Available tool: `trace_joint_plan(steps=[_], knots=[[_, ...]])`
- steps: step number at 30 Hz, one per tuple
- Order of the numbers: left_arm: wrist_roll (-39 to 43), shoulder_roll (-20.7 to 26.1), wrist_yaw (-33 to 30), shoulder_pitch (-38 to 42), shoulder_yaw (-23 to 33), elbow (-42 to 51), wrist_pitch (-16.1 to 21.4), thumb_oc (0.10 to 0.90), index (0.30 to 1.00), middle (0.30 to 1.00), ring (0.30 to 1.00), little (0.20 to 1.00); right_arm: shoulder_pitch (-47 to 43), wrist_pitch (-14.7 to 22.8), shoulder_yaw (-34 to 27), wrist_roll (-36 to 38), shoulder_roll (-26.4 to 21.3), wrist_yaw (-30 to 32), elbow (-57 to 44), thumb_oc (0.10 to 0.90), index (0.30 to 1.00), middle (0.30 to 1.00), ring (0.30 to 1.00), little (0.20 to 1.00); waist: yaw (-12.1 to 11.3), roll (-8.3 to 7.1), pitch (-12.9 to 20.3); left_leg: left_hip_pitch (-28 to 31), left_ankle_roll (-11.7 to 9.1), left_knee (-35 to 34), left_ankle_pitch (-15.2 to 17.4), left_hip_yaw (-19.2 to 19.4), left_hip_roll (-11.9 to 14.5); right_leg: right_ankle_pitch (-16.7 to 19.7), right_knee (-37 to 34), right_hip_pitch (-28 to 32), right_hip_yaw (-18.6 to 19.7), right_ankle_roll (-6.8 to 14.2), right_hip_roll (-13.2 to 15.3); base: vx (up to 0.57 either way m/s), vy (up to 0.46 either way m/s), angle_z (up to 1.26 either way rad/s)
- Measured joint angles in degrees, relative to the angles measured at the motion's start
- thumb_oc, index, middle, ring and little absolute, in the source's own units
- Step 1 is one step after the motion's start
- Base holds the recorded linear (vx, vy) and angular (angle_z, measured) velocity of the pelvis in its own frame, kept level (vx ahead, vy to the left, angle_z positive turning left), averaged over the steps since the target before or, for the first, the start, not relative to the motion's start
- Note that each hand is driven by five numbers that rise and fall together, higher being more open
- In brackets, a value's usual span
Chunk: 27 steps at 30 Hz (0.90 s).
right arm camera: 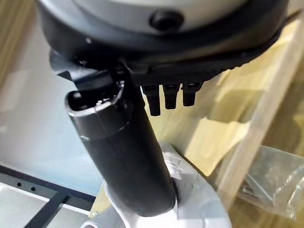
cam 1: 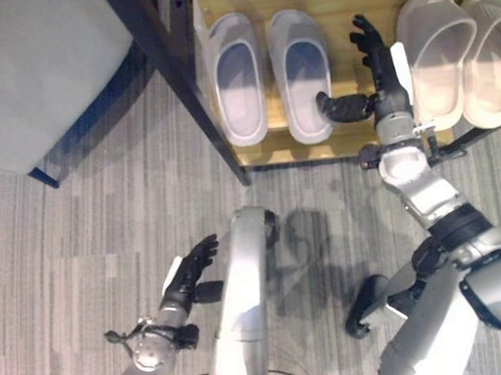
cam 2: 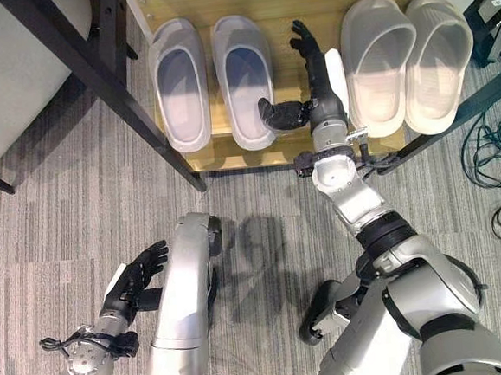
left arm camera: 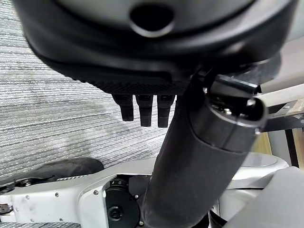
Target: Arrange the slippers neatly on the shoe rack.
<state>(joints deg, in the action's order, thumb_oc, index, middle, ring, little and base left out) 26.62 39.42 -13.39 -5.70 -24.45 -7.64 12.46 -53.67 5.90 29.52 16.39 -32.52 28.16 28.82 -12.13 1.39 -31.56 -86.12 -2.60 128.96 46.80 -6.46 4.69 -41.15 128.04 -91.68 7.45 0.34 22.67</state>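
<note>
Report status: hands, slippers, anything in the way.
Right robot hand open over the wooden shoe rack, thumb touching the inner pale grey slipper. Left robot hand open above the carpet. Grey pair, beige slipper pair side by side. No obstruction.

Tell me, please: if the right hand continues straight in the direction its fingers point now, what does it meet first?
Probably nothing soon. The right hand, open, points along the bare strip of the wooden shelf between the grey slippers and the beige slippers. That way looks free toward the shelf's back; depth is unclear.
</note>
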Motion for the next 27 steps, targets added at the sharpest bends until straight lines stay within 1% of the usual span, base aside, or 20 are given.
trace_joint_plan(steps=[5, 7, 11, 12, 13, 15, 18, 22, 24, 25, 27], knots=[[0.0, 0.0, -0.1, 0.0, -0.1, 0.0, 0.0, 0.800, 0.900, 0.900, 0.900, 0.900, -0.6, 0.0, 0.0, 0.7, 2.6, -0.1, 1.1, 0.800, 0.900, 0.900, 0.900, 0.900, 0.0, -0.02, 0.0, 0.2, 0.0, 0.0, 0.0, 0.0, 0.1, 0.0, 0.1, 0.1, 0.0, -0.1, 0.0, 0.00, -0.001, -0.01], [0.0, 0.0, -0.1, 0.0, -0.1, 0.0, 0.0, 0.800, 0.900, 0.900, 0.900, 0.900, -0.7, 0.0, 0.1, 0.7, 3.0, -0.1, 1.3, 0.800, 0.900, 0.900, 0.900, 0.900, -0.3, -0.02, 0.0, 0.2, 0.0, 0.0, 0.0, 0.0, 0.1, 0.0, 0.2, 0.1, 0.0, -0.1, 0.0, 0.00, 0.000, 0.00], [0.0, 0.0, -0.2, 0.0, -0.2, 0.0, 0.0, 0.800, 0.900, 0.900, 0.900, 0.900, -4.1, 0.1, 1.7, 1.9, 4.0, -0.3, 5.3, 0.800, 0.900, 0.900, 0.900, 0.900, -0.8, -0.08, 0.0, 0.3, 0.0, 0.0, 0.0, 0.0, 0.1, 0.0, 0.2, 0.2, 0.0, -0.1, 0.0, 0.00, 0.000, 0.00], [0.0, 0.0, -0.2, 0.1, -0.2, 0.0, 0.0, 0.800, 0.900, 0.900, 0.900, 0.900, -6.3, 0.1, 1.8, 2.3, 5.4, -0.3, 7.9, 0.800, 0.900, 0.900, 0.900, 0.900, -0.9, -0.08, 0.0, 0.3, 0.0, 0.1, 0.0, 0.0, 0.0, 0.0, 0.2, 0.2, 0.0, -0.1, 0.0, 0.00, 0.000, 0.00], [0.0, 0.0, -0.2, 0.2, -0.2, 0.0, 0.0, 0.800, 0.900, 0.900, 0.900, 0.900, -6.7, 0.0, 1.9, 2.4, 5.6, -0.4, 8.2, 0.800, 0.900, 0.900, 0.900, 0.900, -1.0, -0.08, 0.0, 0.3, 0.0, 0.1, 0.0, 0.0, 0.0, 0.0, 0.2, 0.2, 0.0, -0.1, 0.0, 0.00, 0.000, 0.00], [0.0, 0.0, -0.3, 0.4, -0.4, 0.0, 0.0, 0.800, 0.900, 0.900, 0.900, 0.900, -8.7, 0.0, 3.1, 2.3, 5.6, -0.4, 10.0, 0.800, 0.900, 0.900, 0.900, 0.900, -1.6, -0.06, 0.0, 0.5, 0.0, 0.0, 0.0, 0.0, 0.0, 0.0, 0.2, 0.4, 0.0, -0.1, 0.1, 0.00, 0.000, 0.00], [0.0, 0.1, -0.3, 0.4, -0.8, -0.2, 0.1, 0.800, 0.900, 0.900, 0.900, 0.900, -9.5, 0.0, 3.1, 2.2, 5.5, -0.2, 11.9, 0.800, 0.900, 0.900, 0.900, 0.900, -2.4, -0.04, 0.0, 0.7, 0.0, 0.0, 0.0, -0.1, -0.3, -0.1, 0.2, 1.0, -0.1, -0.1, 0.6, 0.00, -0.007, 0.05], [0.0, 0.1, -1.1, 0.0, -1.2, -0.4, 0.1, 0.800, 0.900, 0.900, 0.900, 0.900, -9.5, -0.3, 3.4, 2.0, 5.2, -0.1, 12.1, 0.800, 0.900, 0.900, 0.900, 0.900, -2.4, 0.06, 0.0, 0.9, -0.1, 0.0, 0.0, -0.3, -0.9, -0.4, 0.1, 1.7, 0.0, 0.3, 1.2, 0.00, -0.014, 0.07], [0.0, 0.1, -1.1, 0.2, -1.3, -0.4, 0.1, 0.800, 0.900, 0.900, 0.900, 0.900, -9.5, -0.4, 3.3, 1.7, 5.0, -0.1, 11.7, 0.800, 0.900, 0.900, 0.900, 0.900, -2.0, 0.10, 0.0, 0.9, -0.1, 0.0, 0.0, -0.2, -0.9, -0.5, 0.1, 1.7, 0.0, 0.2, 1.3, 0.00, 0.000, 0.00], [0.0, 0.1, -1.1, 0.3, -1.2, -0.4, 0.1, 0.800, 0.900, 0.900, 0.900, 0.900, -9.1, -1.0, 3.3, 1.6, 4.6, -0.1, 10.0, 0.800, 0.900, 0.900, 0.900, 0.900, -2.3, 0.12, 0.0, 0.8, -0.1, 0.0, 0.0, -0.1, -0.9, -0.5, 0.1, 1.6, 0.0, 0.2, 1.2, 0.00, 0.000, 0.00], [0.0, 0.0, -1.2, 0.5, -1.2, -0.4, 0.1, 0.800, 0.900, 0.900, 0.900, 0.900, -8.8, -1.5, 3.4, 0.6, 4.1, -0.1, 7.3, 0.800, 0.900, 0.900, 0.900, 0.900, -1.7, 0.13, 0.0, 0.7, -0.1, 0.0, 0.0, -0.1, -0.8, -0.5, 0.1, 1.4, 0.0, 0.2, 1.2, 0.00, 0.000, 0.00]])
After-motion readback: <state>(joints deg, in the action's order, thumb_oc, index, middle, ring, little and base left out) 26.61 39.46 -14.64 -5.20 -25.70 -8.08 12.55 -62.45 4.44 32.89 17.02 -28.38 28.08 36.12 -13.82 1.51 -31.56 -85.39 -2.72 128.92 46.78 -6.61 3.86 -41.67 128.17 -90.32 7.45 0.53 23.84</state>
